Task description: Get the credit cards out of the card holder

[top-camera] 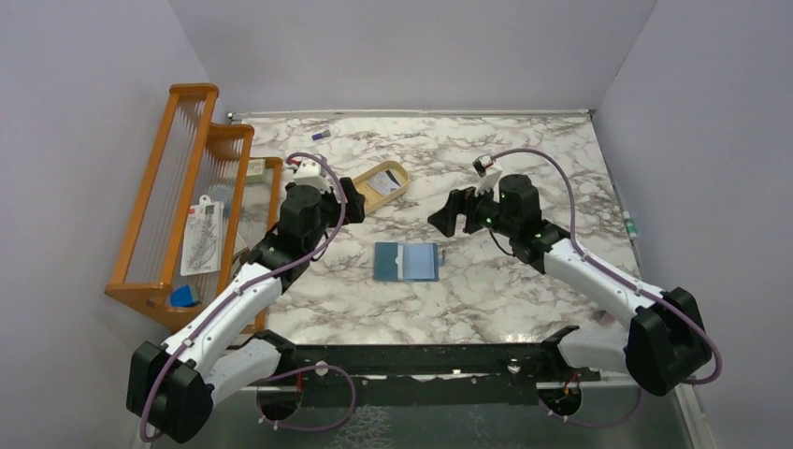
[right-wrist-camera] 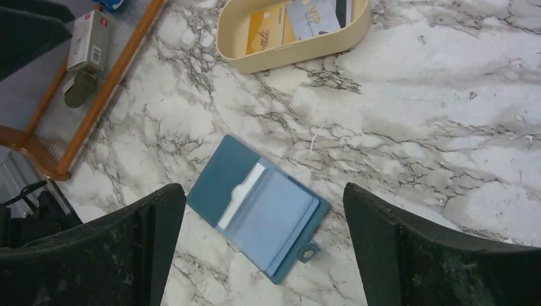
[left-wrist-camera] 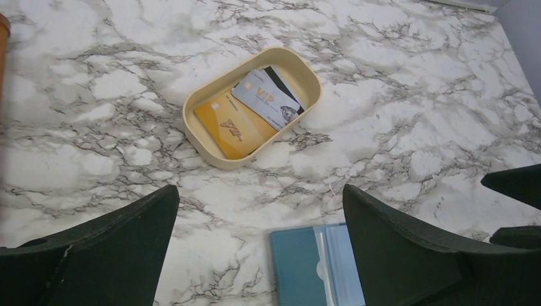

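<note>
Two arms reach over the marble table (top-camera: 533, 159), the left gripper (top-camera: 355, 200) and the right gripper (top-camera: 446, 217) both spread wide and gripping nothing. Between them the teal card holder (top-camera: 407, 262) lies open and flat. Beyond it, the tan oval tray (left-wrist-camera: 204, 137) holds the credit cards (left-wrist-camera: 265, 95), yellow, grey and dark.

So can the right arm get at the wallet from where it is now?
Probably yes. The wallet lies open and flat on the table, right under the right arm's open jaws, with nothing between them; the tray of cards sits well clear.
</note>
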Motion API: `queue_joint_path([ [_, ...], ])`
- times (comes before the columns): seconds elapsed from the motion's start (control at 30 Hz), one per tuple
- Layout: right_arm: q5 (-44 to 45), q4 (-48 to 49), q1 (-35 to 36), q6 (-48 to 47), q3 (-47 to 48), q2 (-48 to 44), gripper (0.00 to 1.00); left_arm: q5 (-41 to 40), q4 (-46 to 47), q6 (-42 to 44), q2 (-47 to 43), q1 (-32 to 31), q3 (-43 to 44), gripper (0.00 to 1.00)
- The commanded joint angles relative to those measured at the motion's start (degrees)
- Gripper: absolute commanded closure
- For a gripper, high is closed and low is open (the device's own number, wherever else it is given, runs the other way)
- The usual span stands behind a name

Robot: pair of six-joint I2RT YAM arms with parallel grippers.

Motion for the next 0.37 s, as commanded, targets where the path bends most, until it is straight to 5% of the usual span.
queue_joint_path([
  [0.0,3.45,1.32,0.31,0.47,-2.16,-6.03,0.0,-1.34,-2.97,3.57,-0.71,0.9,3.98,0.01],
  [0.33,8.91,0.48,0.32,0.83,-2.11,-6.24,0.0,-0.85,-0.91,4.29,-2.09,1.32,3.52,0.01],
])
